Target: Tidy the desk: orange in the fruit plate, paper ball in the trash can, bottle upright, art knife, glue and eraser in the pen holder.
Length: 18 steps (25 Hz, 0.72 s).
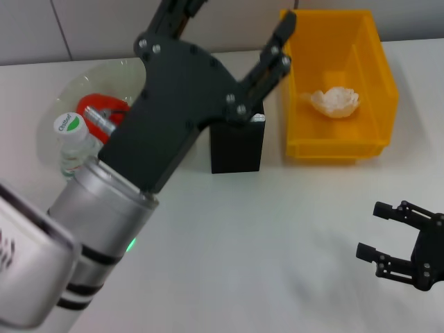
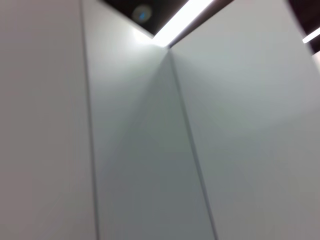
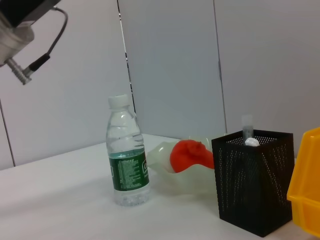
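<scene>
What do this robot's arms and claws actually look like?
The left arm is a silver-grey cylinder with black bands and a small green light, ending in a flat matte-black left gripper with bolted linkage fingers. The right gripper is black too, with blocky fingertips.

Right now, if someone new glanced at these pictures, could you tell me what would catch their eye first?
The raised left arm's open black tool fills the head view, above the black mesh pen holder. Behind, the bright-yellow rectangular trash can holds the crumpled white paper ball. Left, the clear bottle stands upright before the pale-green fruit plate with the red-orange orange.
</scene>
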Available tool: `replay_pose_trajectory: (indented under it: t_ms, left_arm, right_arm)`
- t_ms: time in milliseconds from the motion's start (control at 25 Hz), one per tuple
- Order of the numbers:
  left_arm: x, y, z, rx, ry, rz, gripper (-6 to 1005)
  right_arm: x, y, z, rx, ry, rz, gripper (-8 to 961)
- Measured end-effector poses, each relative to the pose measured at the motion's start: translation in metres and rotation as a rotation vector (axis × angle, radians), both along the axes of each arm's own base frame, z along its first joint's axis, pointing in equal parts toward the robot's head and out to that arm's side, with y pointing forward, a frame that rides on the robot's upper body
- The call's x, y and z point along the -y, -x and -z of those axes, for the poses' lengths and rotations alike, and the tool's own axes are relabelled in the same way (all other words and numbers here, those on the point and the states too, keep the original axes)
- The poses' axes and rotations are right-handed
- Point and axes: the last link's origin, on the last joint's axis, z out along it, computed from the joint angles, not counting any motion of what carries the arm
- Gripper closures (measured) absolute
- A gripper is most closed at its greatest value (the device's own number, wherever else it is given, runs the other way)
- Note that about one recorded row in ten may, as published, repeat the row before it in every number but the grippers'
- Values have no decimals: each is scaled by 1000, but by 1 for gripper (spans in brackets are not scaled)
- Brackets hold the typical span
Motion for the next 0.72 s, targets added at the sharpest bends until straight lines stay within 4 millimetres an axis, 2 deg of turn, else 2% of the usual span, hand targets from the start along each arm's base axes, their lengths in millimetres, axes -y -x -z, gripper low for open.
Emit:
replay_pose_trajectory:
  t_ms: [120,360,520,600,720]
  left_arm:
    - [0,7,3,-37,5,21,214]
    - [-8,31,8,-97,17,-51,213]
    - [-24,62,25,-213,59,-159,212]
    - [-22,71,33,-247,75,-168,212]
    - [-12,74,43,-276,105,-153,212]
  right_arm:
    - [0,0,-1,3,-2,-2,148]
    - [-2,0,-3,10,-6,-4,148]
    - [-1,2,-7,11,-7,-25,148]
    - [0,2,-11,15,-18,-35,148]
    - [1,0,-21,23,-56,-42,148]
